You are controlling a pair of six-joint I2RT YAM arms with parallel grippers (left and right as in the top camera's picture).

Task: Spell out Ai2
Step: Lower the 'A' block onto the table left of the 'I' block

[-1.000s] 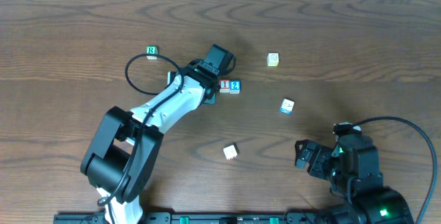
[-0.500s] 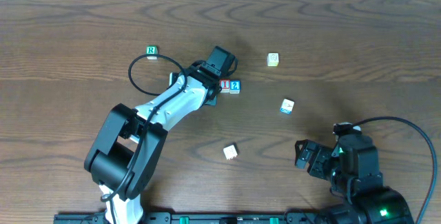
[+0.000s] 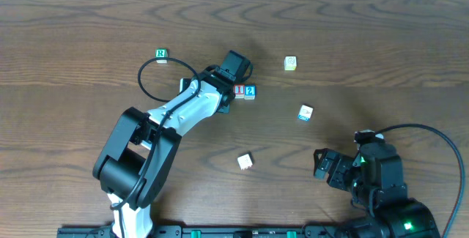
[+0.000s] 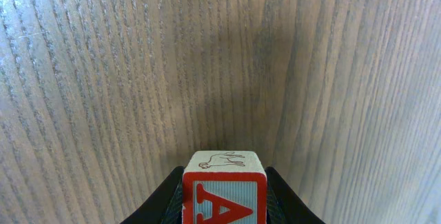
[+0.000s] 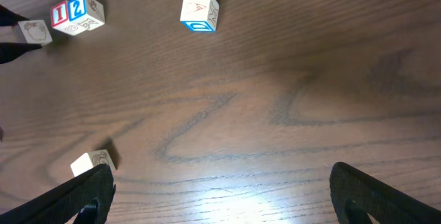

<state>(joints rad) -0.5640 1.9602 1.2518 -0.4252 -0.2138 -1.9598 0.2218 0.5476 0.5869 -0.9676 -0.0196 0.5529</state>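
while my left arm stretches diagonally over the table, my left gripper is clamped on the a block, red letter on its side toward my wrist camera, just left of the touching i block and 2 block. my right gripper rests spread wide.

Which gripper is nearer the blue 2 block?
Left. The left gripper is beside the red I block touching the blue 2 block; the right gripper sits far off.
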